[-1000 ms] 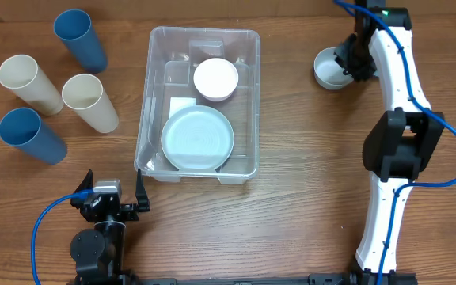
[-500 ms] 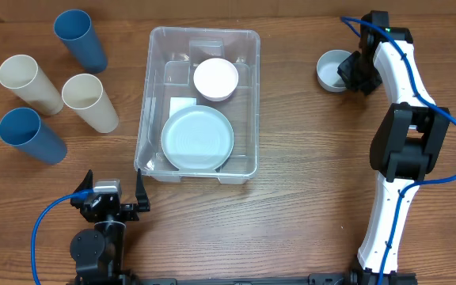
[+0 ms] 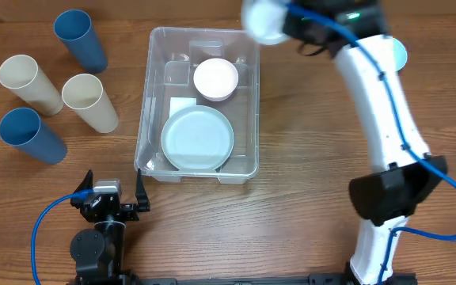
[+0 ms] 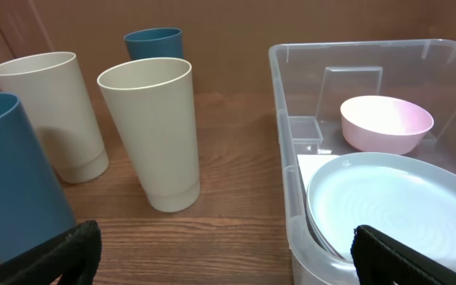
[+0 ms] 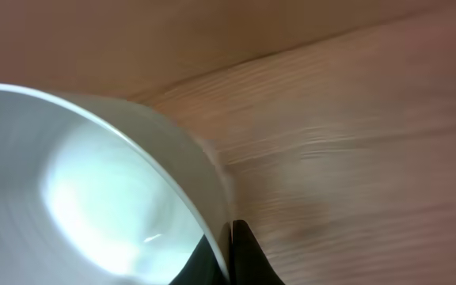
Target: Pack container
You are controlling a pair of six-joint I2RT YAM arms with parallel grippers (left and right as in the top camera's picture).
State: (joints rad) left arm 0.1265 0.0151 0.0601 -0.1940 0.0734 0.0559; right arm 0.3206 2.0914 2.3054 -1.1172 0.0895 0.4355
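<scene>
**A:** What has shifted in the last second?

**B:** The right arm (image 3: 374, 95) has swung left from the far right edge of the tabletop (image 3: 291, 206). The small bowl (image 3: 264, 17) that stood there has come with it. The right jaws are closed on that bowl's rim, a pinch on one edge only.

**A:** And the left jaws?

**B:** Spread wide with nothing between them, resting at the near left, just short of the container's (image 3: 145, 119) near left corner.

**A:** Where does the container sit?

**B:** In the middle of the tabletop, with its long sides running near to far. A pink bowl (image 3: 215, 79) lies in its far half and a plate (image 3: 197, 138) fills most of the near half.

**A:** So what could go wrong?

**B:** The carried bowl is blurred with speed and hangs over the container's far right corner, apparently above the rim. With a hold on one edge, I'd judge a fast swing could let it tip or slide out. Lowered right there, it could catch the rim. A little further left and nearer, it would land on the pink bowl. Bare floor inside looks scarce, so it may have to nest in that bowl or rest on the plate.

**A:** Anything beyond the container?

**B:** A knock on the wall could shove the light container left, towards the cream cup (image 3: 90, 103) standing nearest to it.
</scene>
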